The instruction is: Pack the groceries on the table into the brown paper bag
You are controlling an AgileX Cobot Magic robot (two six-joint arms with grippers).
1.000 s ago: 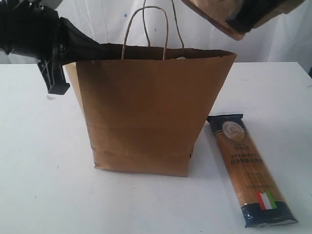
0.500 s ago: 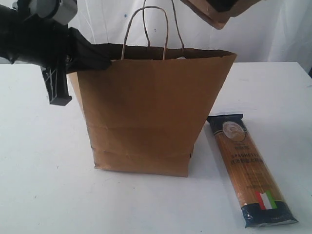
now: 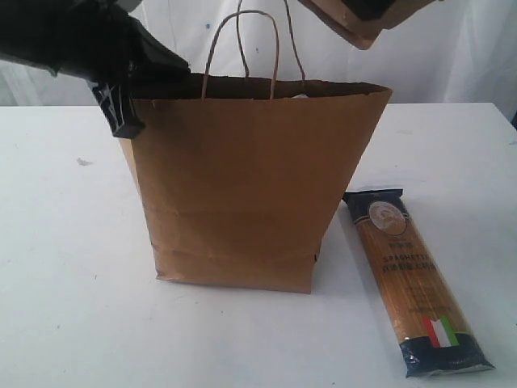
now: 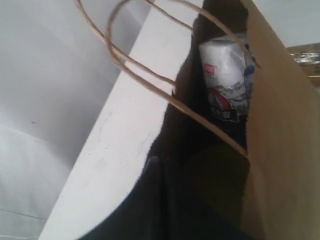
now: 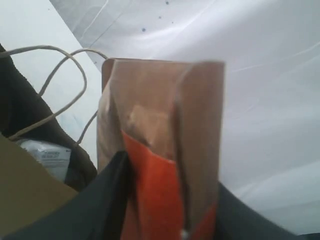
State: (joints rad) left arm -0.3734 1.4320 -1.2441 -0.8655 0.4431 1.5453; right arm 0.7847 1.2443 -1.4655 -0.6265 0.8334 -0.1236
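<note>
White table [image 3: 73, 307]: bag [image 3: 242, 186], spaghetti packet [image 3: 412, 275]; pouch [image 5: 160, 110] aloft

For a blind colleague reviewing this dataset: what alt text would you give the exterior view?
A brown paper bag stands open on a white table, the left end effector at its upper left rim. Above its right side the right end effector holds a brown-orange pouch; a long spaghetti packet lies on the table right of the bag.

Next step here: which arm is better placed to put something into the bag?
Right. The right gripper holds the brown-orange pouch above the open brown paper bag; the left gripper is shut at the rim, carrying no grocery.
</note>
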